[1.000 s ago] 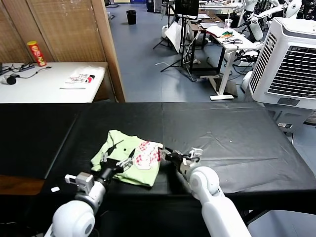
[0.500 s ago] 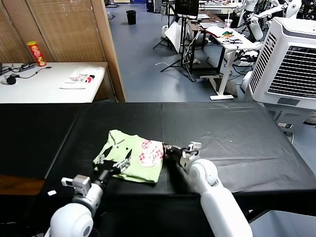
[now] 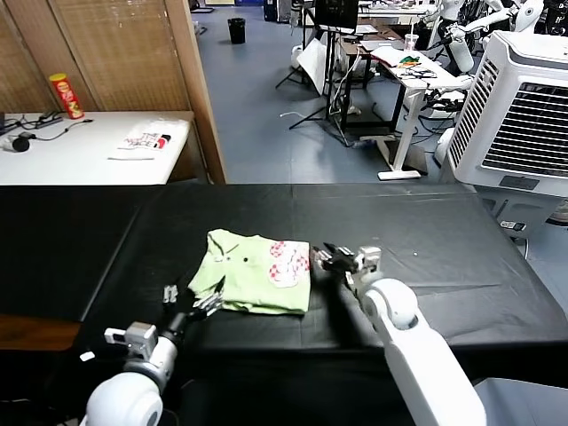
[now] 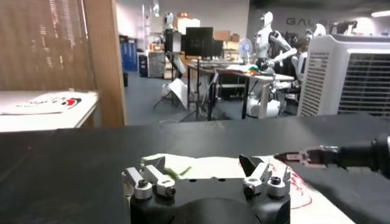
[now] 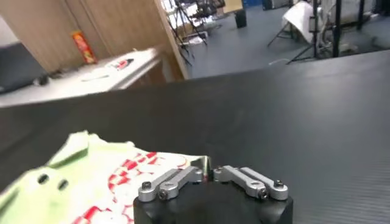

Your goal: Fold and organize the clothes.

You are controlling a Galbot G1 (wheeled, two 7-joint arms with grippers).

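The folded pale green shirt (image 3: pixel 258 271) is seen shifted farther back and rightward on the black counter (image 3: pixel 426 240) than a second earlier. The left end effector (image 3: pixel 191 303), fingers spread wide and empty, has been drawn back just clear of the shirt's near corner. The right end effector (image 3: pixel 330 259), fingertips nearly together, is empty just off the shirt's right edge. The folding appears largely done, with positioning under way.
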